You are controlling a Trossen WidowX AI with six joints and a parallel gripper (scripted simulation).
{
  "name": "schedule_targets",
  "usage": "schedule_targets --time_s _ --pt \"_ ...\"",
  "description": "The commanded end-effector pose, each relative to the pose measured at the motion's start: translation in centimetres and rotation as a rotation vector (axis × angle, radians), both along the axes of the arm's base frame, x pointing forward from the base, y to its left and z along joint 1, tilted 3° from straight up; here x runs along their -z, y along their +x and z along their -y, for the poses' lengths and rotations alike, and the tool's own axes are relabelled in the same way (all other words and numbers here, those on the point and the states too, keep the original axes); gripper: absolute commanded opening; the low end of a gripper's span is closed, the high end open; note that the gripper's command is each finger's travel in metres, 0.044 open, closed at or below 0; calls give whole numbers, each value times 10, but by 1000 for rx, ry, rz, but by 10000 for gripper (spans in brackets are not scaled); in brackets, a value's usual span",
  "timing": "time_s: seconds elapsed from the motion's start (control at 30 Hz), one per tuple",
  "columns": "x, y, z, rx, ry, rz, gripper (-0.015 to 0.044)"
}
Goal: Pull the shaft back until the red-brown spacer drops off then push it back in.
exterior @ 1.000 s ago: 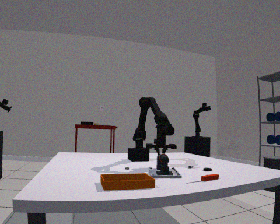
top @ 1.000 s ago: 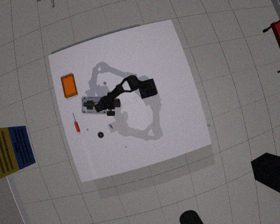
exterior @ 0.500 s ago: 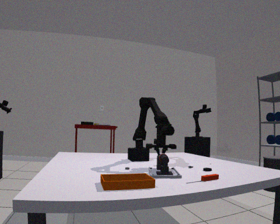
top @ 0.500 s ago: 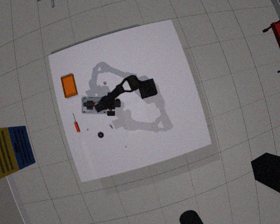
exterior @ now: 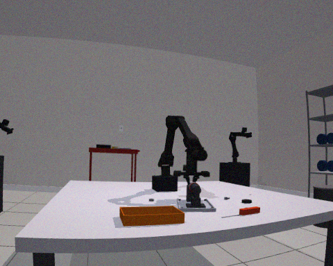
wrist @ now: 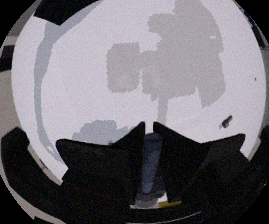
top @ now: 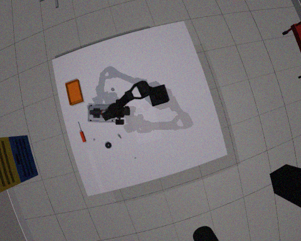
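The dark housing block (top: 96, 113) (exterior: 195, 200) stands on the grey base plate (top: 92, 120) (exterior: 211, 209). My gripper (wrist: 149, 125) (exterior: 193, 181) points down over the plate, on the side of the housing towards the arm's base. It is shut on the shaft, a dark bluish-grey rod (wrist: 151, 162) between the fingers in the wrist view. A small reddish bit (top: 102, 112) shows beside the housing; whether it is the red-brown spacer on the shaft I cannot tell. The arm hides most of the shaft and any other spacers. How deep the shaft sits in the housing is hidden.
An orange tray (top: 74, 91) (exterior: 152, 218) and a red-handled screwdriver (top: 83, 137) (exterior: 250, 210) lie near the fixture. A black ring (top: 106, 145) (exterior: 246, 201), a small dark part (top: 119, 135) (exterior: 226, 198) (wrist: 227, 121) and a small grey piece (top: 112, 89) (exterior: 151, 199) lie on the table.
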State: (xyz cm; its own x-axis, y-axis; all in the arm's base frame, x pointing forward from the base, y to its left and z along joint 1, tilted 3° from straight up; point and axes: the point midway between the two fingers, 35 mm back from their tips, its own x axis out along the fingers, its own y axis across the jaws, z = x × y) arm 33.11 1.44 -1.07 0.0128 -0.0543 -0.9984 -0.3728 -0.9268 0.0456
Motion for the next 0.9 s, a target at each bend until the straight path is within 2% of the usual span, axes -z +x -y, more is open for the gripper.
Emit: schedule_targets --time_s 0.0,0.87 --pt "0 -1 -1 3 2 -2 0" --pt "0 -4 -2 3 2 -2 0"
